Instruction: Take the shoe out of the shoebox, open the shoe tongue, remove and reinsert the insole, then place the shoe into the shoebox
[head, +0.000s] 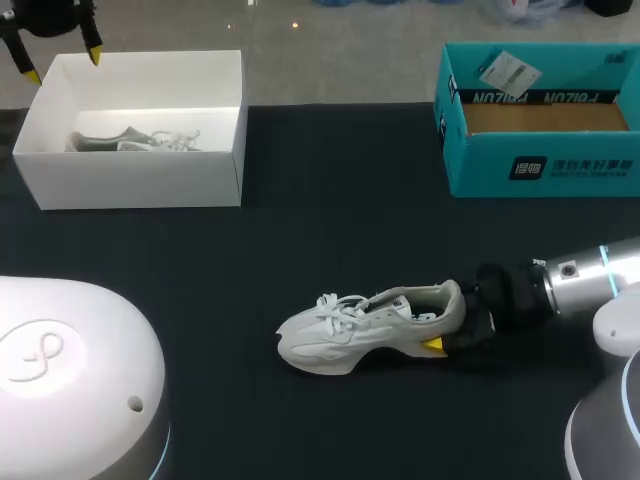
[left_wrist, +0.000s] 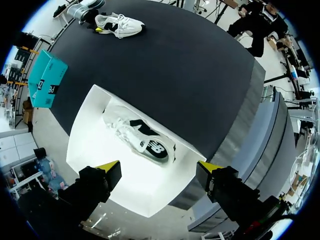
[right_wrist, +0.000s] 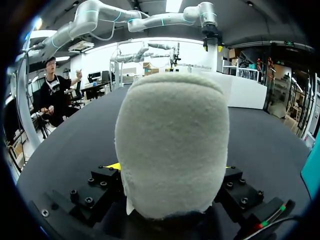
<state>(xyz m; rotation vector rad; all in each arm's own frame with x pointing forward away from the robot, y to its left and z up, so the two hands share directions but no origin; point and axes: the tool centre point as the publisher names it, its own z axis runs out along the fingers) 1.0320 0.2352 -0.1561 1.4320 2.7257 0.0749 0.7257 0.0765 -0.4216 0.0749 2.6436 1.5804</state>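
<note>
Shoe (head: 370, 325) on the black table (head: 300, 250), resting on its sole near the middle, towards the right arm's side. Its long axis runs across the table from side to side, with the toe pointing to the robot's left and the heel to its right. The laces lie loose over the tongue and the collar opens upward. Right gripper (head: 448, 330), entering from the right, is pinched on the heel: in the right wrist view the padded heel back fills the space between the fingers, with a yellow tip showing at each side of it. Farther back on the left stands the white box (head: 130, 180), open at the top. A second shoe (head: 140, 140) lies on its floor, its length along the box's longer side. At the far right stands the teal box (head: 540, 165), also open, with a bare brown floor. Left gripper (head: 62, 58) hangs above the white box's far left corner, fingers spread wide and holding nothing. In the left wrist view the second shoe lies below, between the two tips.
</note>
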